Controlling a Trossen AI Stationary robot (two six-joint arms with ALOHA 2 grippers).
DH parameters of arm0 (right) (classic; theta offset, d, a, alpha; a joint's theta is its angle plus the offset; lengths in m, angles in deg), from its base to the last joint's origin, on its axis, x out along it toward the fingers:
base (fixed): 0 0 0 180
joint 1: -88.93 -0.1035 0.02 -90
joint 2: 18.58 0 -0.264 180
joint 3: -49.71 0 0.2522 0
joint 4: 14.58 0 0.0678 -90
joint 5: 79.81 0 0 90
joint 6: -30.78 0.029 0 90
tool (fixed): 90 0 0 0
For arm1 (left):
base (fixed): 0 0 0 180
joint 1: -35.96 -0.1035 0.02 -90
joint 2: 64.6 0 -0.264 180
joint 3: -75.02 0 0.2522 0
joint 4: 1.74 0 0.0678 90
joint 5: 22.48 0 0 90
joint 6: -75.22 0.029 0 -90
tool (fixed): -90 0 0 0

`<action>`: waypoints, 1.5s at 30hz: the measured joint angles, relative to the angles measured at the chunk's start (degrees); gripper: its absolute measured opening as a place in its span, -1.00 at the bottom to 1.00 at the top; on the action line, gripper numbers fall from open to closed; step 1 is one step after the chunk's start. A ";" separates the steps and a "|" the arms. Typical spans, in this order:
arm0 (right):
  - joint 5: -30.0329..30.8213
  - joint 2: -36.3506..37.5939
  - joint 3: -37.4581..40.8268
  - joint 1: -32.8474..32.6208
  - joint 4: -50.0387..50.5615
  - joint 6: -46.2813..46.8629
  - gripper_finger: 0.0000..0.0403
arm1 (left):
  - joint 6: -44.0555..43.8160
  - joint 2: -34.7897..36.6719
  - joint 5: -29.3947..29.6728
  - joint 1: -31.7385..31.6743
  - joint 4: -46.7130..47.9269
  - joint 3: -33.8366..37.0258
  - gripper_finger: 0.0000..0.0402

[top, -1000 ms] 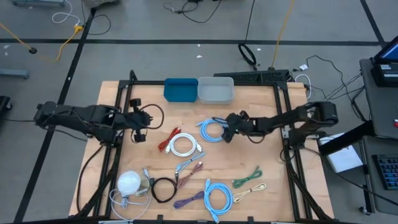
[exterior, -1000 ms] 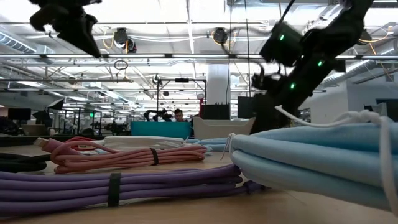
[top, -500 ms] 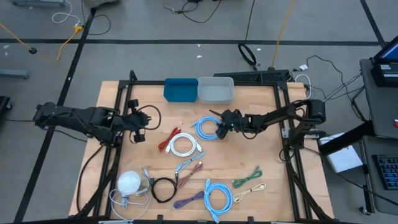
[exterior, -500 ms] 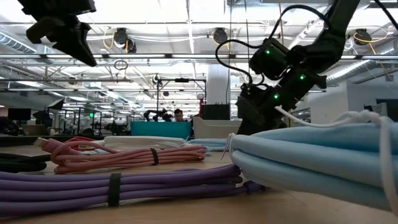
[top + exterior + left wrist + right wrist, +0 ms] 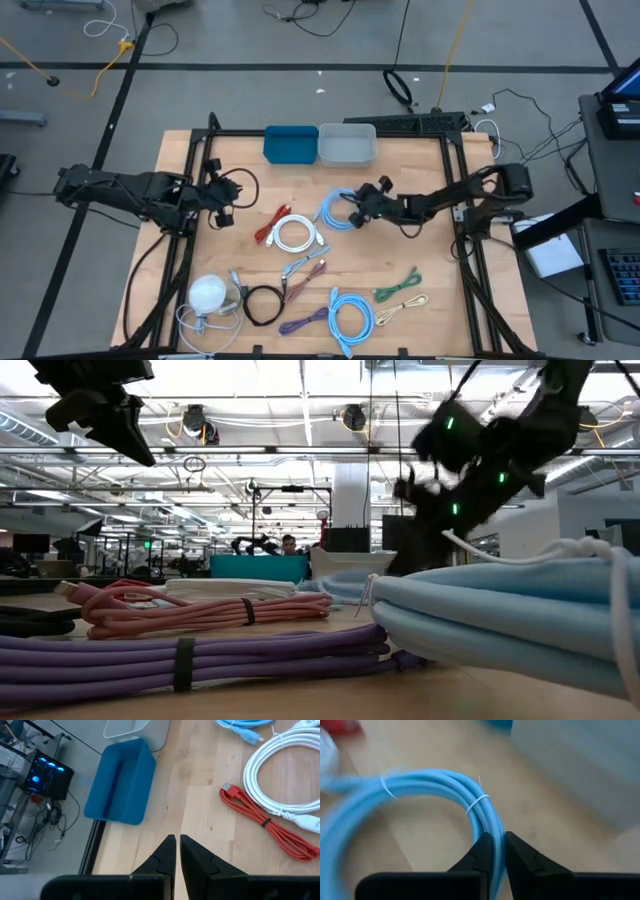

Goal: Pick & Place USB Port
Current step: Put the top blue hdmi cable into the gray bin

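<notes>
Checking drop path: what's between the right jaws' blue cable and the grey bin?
Bare wood only, per high view, between the light blue cable and the grey bin.

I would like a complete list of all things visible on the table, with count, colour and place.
Bins: 2, blue and grey, far edge.
Cable coils: 3 light blue, one centre, one near edge, one small just nearer than the white coil; white and red, centre-left; pink, purple, black, green, cream, near side.
White round thing: 1, near-left corner.
Left end effector: shut, empty, left side.
Right end effector: shut on the centre light blue coil.
</notes>
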 joint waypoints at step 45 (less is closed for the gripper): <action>19.41 -2.28 -4.11 16.85 -39.13 -42.06 -0.89 | -0.35 -0.76 -4.24 2.02 -5.80 3.74 -0.85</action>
